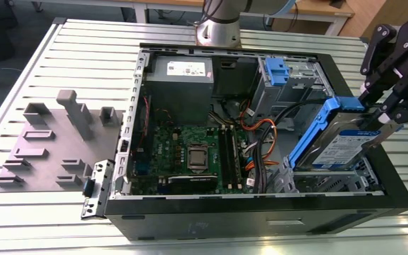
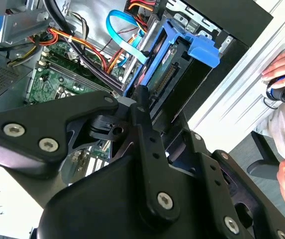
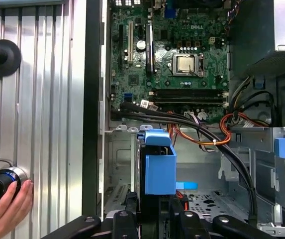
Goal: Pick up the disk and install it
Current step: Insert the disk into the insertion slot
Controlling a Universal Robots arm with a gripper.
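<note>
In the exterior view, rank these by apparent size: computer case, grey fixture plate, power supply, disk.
1. computer case
2. grey fixture plate
3. power supply and the disk: about alike; the disk is tilted in the gripper, so unranked.

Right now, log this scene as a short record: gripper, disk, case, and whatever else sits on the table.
gripper: shut on the disk, at the exterior view's right
disk: tilted, upper end in the gripper, lower end dipping into the case's corner bay
install state: not yet seated flat
case: open, lying on its side on the table
inside case: motherboard exposed, grey power supply at the far end
beside case: grey fixture plate, at the exterior view's left
</note>
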